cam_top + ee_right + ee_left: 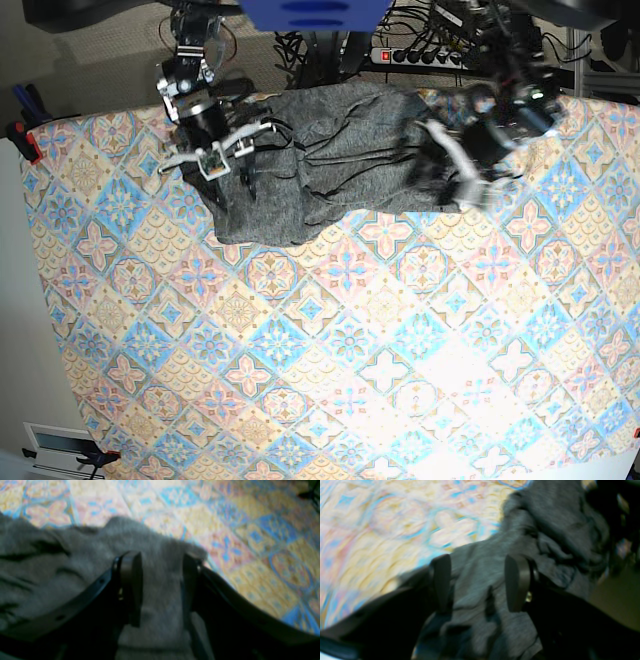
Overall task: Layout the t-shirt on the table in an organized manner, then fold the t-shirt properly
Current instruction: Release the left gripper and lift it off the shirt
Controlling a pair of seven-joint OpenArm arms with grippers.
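The dark grey t-shirt [330,150] lies rumpled along the far edge of the patterned table [350,350]. My left gripper [438,172] hovers over the shirt's right end. In the left wrist view its fingers [517,582] stand apart, open, over bunched folds of the t-shirt [557,517], with the table [382,530] to the left. My right gripper [232,180] sits at the shirt's left end. In the right wrist view that gripper [161,587] is open, straddling a strip of the t-shirt [50,567] near its edge, with the table [250,542] beyond.
A power strip with cables [420,55] runs behind the table's far edge. Red-handled clamps [25,140] grip the table's left edge. A blue block [310,12] hangs at top centre. The near and middle table shows only the patterned cloth.
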